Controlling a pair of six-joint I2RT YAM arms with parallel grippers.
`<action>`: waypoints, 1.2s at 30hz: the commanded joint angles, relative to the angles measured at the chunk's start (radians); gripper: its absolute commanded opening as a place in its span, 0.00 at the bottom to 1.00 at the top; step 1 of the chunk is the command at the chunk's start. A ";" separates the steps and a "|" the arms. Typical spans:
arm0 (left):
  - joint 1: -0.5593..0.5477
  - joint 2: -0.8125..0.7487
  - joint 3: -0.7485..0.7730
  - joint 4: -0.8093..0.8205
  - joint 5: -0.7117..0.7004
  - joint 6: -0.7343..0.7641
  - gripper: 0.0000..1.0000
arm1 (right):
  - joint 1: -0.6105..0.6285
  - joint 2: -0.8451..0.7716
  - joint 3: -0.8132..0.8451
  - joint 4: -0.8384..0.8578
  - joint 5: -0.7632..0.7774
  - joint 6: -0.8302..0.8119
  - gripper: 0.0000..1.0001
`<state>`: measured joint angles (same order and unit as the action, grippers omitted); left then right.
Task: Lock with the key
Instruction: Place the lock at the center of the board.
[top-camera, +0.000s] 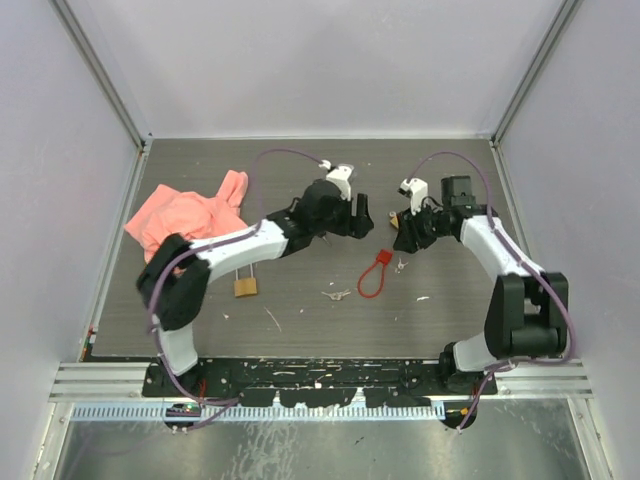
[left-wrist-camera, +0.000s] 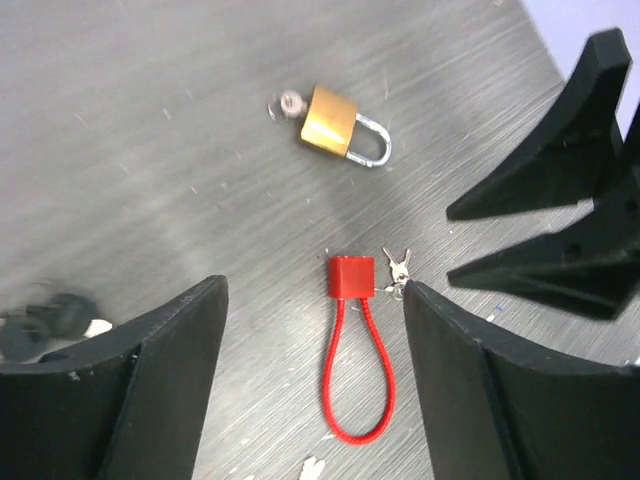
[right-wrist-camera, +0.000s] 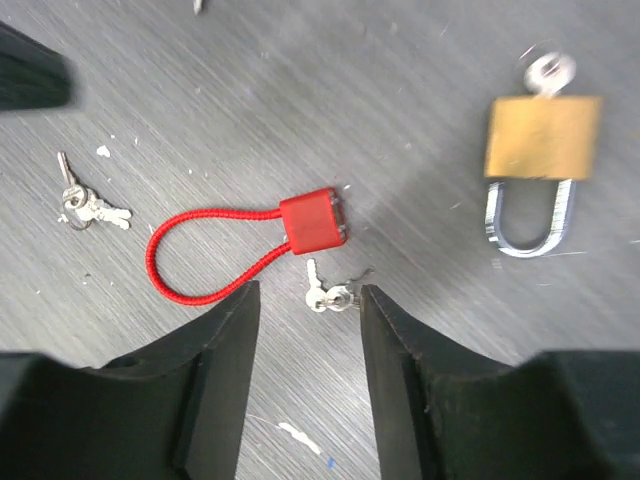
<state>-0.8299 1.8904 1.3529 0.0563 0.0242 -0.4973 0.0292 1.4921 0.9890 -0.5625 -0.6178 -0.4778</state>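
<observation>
A brass padlock (right-wrist-camera: 540, 140) lies flat on the table with a key (right-wrist-camera: 548, 70) stuck in its body. The same padlock (left-wrist-camera: 335, 122) lies ahead of my left gripper. A red cable lock (right-wrist-camera: 312, 220) (left-wrist-camera: 352, 345) (top-camera: 373, 272) lies between the two arms, with a small bunch of keys (right-wrist-camera: 325, 295) (left-wrist-camera: 397, 268) beside its body. My left gripper (left-wrist-camera: 315, 300) (top-camera: 362, 215) hangs open above the red loop, holding nothing. My right gripper (right-wrist-camera: 308, 300) (top-camera: 405, 235) is open over the small keys, apart from them.
A second brass padlock (top-camera: 246, 285) lies near the left arm. Another bunch of keys (top-camera: 336, 295) (right-wrist-camera: 85, 203) lies left of the red loop. A pink cloth (top-camera: 190, 215) is crumpled at the back left. Side walls enclose the table.
</observation>
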 joint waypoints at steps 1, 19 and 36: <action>0.000 -0.305 -0.115 0.143 -0.127 0.278 0.78 | 0.002 -0.193 0.038 0.039 0.053 -0.086 0.54; 0.252 -0.880 0.185 -0.630 0.182 0.357 0.98 | -0.002 -0.262 0.789 -0.024 0.169 0.466 1.00; 0.254 -0.962 0.213 -0.739 0.166 0.381 0.98 | -0.002 -0.271 0.900 -0.076 0.175 0.553 1.00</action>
<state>-0.5762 0.9451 1.5723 -0.6842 0.1806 -0.1326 0.0288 1.2247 1.8511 -0.6575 -0.4206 0.0650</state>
